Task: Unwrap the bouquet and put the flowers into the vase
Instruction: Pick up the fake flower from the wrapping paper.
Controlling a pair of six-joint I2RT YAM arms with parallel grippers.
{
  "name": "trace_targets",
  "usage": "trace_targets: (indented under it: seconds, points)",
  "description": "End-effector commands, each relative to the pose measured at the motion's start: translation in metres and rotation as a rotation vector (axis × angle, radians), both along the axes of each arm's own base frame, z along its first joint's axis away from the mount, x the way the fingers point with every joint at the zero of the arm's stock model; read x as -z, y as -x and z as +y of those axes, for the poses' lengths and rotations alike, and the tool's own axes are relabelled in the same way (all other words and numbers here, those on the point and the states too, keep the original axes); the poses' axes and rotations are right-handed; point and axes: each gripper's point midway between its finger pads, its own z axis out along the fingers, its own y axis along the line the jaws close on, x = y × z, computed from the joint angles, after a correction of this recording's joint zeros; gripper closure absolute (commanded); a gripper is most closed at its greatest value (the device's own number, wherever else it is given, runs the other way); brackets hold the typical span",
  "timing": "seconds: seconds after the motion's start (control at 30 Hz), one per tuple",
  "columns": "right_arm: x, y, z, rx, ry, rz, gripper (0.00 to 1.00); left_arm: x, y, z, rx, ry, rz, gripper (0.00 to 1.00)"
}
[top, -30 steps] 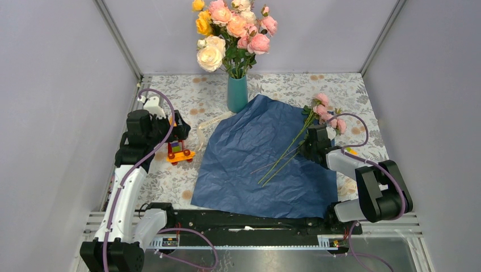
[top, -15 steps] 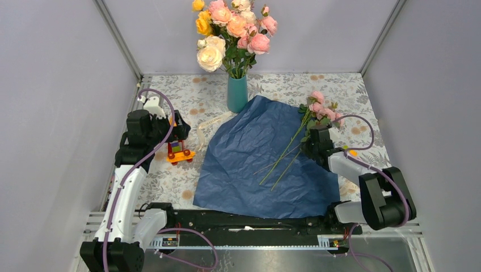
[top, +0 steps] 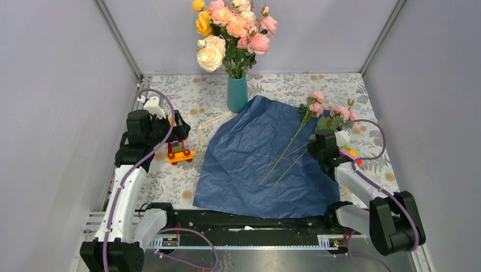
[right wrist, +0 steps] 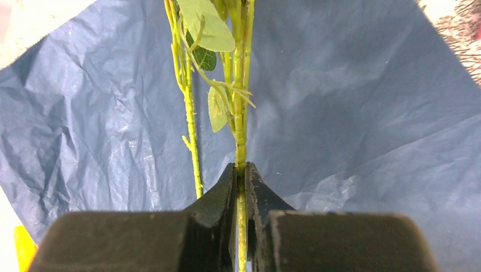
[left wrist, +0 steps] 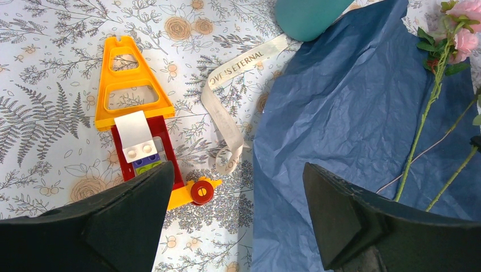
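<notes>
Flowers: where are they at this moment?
Top view, right side of the table: the flowers stretch with stems across the blue paper, blooms past its far right edge. The fingers of the right gripper are shut on one stem.

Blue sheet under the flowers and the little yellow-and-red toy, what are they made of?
The blue sheet looks like thin paper, mostly matte with a faint sheen. It is full of fine creases and crinkles. The toy looks like hard plastic, smooth and a bit shiny. It has flat bright colours and round building-block studs on top.
</notes>
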Motion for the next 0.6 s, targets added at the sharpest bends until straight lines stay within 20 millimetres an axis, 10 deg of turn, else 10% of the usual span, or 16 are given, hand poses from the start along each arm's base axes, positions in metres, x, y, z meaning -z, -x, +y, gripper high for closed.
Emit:
trace_targets:
  seconds: [0.0,0.33,0.57]
  points:
    - [-0.022,0.001,-0.022,0.069,0.076,-0.071,1.00,-0.017,-0.006,-0.002,0.013,0.014,-0.076,0.09]
    - [-0.071,-0.003,0.010,-0.191,0.076,-0.221,1.00,-0.020,-0.004,-0.012,0.055,0.041,-0.087,0.10]
    - [-0.079,0.012,0.033,-0.292,-0.021,-0.182,1.00,-0.030,0.018,-0.063,0.175,0.207,-0.103,0.11]
